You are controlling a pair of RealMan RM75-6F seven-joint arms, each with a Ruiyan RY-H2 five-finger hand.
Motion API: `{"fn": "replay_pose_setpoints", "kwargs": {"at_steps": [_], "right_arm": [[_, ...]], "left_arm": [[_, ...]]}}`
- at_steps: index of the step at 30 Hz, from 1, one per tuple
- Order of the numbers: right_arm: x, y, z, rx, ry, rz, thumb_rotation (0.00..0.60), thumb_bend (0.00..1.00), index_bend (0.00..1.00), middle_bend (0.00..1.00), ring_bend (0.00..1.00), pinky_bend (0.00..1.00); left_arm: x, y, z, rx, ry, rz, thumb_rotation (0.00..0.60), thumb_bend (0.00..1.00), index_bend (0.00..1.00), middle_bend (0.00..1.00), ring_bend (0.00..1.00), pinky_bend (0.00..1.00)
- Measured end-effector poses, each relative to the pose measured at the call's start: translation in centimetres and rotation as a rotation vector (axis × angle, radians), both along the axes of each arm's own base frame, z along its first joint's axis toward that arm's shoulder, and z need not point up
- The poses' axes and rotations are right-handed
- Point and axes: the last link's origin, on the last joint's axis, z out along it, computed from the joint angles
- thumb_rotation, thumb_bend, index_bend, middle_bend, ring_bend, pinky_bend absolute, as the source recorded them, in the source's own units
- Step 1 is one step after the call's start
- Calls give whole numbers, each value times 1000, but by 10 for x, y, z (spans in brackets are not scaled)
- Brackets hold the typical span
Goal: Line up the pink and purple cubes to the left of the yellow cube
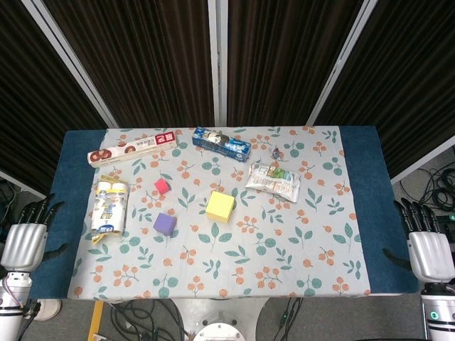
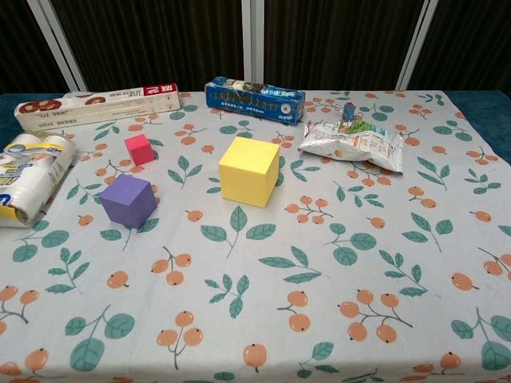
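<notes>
The yellow cube (image 1: 220, 206) (image 2: 249, 170) sits near the middle of the floral cloth. A smaller pink cube (image 1: 162, 186) (image 2: 139, 148) lies to its left and further back. The purple cube (image 1: 165, 224) (image 2: 128, 200) rests left of the yellow one and nearer the front. My left hand (image 1: 27, 234) hangs off the table's left edge, fingers spread, holding nothing. My right hand (image 1: 426, 241) hangs off the right edge, likewise spread and empty. Neither hand appears in the chest view.
A long red-and-white box (image 1: 133, 150) and a blue packet (image 1: 222, 144) lie along the back. A silver snack bag (image 1: 273, 180) sits at the back right. A paper roll pack (image 1: 109, 208) lies at the left. The floral tablecloth (image 1: 284, 263) covers a blue table.
</notes>
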Motion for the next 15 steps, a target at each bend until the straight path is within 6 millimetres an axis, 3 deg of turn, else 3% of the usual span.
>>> {"fn": "replay_pose_setpoints", "kwargs": {"at_steps": [9,15], "right_arm": [[-1,2,7,-22,-4,2,600,33,0,40,0,30],[0,0,15,-45,0,18,600,33,0,40,0,30]], "left_arm": [[5,4,-1,-14,-14,-24,600,0,216,222,146,153],[16,19,-2,-28,-40,-80,600,0,242,291,182,154]]}}
